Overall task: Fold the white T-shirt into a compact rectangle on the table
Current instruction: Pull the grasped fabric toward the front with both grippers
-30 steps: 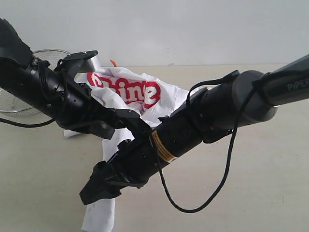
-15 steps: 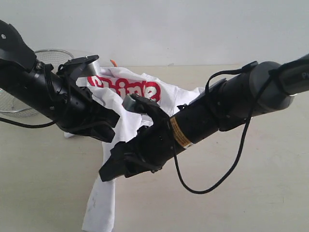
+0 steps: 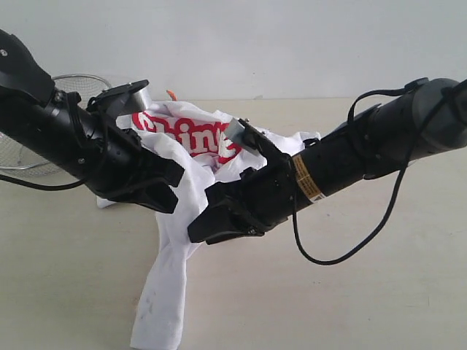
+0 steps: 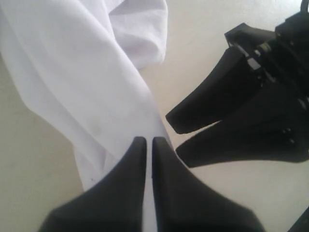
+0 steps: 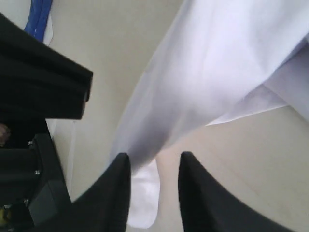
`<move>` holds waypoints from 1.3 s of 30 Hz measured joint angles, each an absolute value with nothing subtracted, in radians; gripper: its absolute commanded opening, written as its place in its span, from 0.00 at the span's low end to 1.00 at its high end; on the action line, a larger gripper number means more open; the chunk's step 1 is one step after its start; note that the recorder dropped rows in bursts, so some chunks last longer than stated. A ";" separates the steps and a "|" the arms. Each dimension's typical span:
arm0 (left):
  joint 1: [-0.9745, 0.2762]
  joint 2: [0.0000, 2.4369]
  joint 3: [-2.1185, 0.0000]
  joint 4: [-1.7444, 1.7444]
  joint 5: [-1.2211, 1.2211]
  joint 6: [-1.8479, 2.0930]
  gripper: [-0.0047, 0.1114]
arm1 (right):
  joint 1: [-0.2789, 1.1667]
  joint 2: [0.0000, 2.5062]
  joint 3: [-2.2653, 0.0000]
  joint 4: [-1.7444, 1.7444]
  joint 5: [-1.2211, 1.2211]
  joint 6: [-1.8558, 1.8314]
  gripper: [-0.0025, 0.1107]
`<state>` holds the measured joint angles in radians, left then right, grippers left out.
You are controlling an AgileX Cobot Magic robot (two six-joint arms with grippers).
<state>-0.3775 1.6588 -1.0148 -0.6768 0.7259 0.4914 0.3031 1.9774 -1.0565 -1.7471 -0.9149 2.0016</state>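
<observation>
1. Work piece: the white T-shirt (image 3: 162, 288) is bunched, not flat. Its lettered chest is heaped on the table (image 3: 379, 292) between the two arms. A twisted strip hangs from the grippers down to the near tabletop.
2. Left gripper (image 3: 166, 195): the fingers (image 4: 130, 174) are clenched together, and a fold of the shirt runs into their tips. This is judged to be a grip on the cloth.
3. Right gripper (image 3: 201, 232): the fingers (image 5: 193, 193) stand apart with the strip showing in the gap, close to one finger. No pinch is visible. Whether the cloth is level with the pads cannot be told.
4. Hazard, partial grip: closing from this position may catch only an edge of the strip. The cloth could then slip out under tension.
5. Hazard, collision: in the left wrist view the right gripper's tips sit just beside the left gripper's. A small inward move could knock them together.
6. Hazard, twist: pulling the grippers apart may tighten the twisted strip instead of spreading it. That would leave no flat panel to fold.
7. Surroundings: a wire-mesh basket (image 3: 22, 149) stands behind the left arm, near the shirt's far edge. A sweep in that direction could strike it.
8. Obstruction: a loose black cable (image 3: 343, 248) loops under the right arm and could snag the cloth if the arm lowers.
</observation>
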 measured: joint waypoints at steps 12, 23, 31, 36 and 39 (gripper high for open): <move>-0.377 1.659 -1.015 -0.685 0.746 0.491 0.08 | 0.289 1.977 -1.057 -1.747 -0.953 1.998 0.02; -0.377 1.659 -1.015 -0.686 0.749 0.491 0.08 | 0.289 1.977 -1.057 -1.747 -0.955 2.007 0.02; -0.377 1.659 -1.015 -0.686 0.749 0.491 0.08 | 0.289 1.977 -1.057 -1.747 -0.955 2.018 0.02; -0.377 1.659 -1.015 -0.686 0.750 0.491 0.08 | 0.289 1.977 -1.057 -1.747 -0.955 2.020 0.02; -0.377 1.659 -1.015 -0.686 0.750 0.493 0.08 | 0.289 1.977 -1.057 -1.747 -0.957 2.022 0.02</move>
<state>-0.3775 1.6588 -1.0148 -0.6862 0.7505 0.4933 0.2893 1.9774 -1.0565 -1.7471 -0.9571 2.0220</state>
